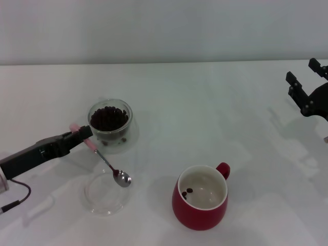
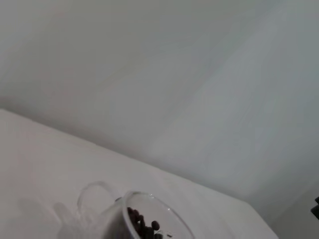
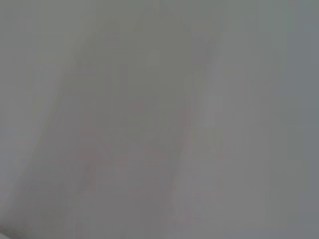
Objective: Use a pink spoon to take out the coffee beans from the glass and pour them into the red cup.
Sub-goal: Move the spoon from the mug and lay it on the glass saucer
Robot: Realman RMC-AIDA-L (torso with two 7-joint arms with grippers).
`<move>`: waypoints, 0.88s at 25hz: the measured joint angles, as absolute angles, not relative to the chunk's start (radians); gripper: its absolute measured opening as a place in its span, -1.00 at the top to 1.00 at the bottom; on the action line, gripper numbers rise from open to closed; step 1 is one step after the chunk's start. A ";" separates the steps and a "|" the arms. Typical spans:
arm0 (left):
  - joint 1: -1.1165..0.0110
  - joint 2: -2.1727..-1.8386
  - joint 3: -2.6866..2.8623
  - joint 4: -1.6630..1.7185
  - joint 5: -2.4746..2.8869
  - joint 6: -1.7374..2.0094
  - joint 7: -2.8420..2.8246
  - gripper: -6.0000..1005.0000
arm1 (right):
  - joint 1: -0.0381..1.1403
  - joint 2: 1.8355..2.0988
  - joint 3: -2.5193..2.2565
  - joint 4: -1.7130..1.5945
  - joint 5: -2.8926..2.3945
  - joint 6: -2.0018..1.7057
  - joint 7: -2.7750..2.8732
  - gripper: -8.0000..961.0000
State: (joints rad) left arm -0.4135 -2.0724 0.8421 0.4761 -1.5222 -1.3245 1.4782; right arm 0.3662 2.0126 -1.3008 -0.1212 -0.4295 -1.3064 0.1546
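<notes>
The pink spoon slants down from my left gripper, which is shut on its pale pink handle. The spoon's empty metal bowl lies over the far rim of a flat clear dish. The glass stands just behind the gripper and holds the coffee beans. The glass and its beans also show in the left wrist view. The red cup stands at the front right with two beans on its white inside. My right gripper is open and empty at the far right.
The flat clear glass dish sits in front of the glass, under the spoon's bowl. The white table runs back to a pale wall. The right wrist view shows only a blank grey surface.
</notes>
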 joint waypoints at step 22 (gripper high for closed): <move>-0.373 -2.039 0.839 0.475 -1.569 -1.334 1.474 0.73 | 0.366 2.014 -1.299 -0.125 -0.425 -1.289 0.157 -0.19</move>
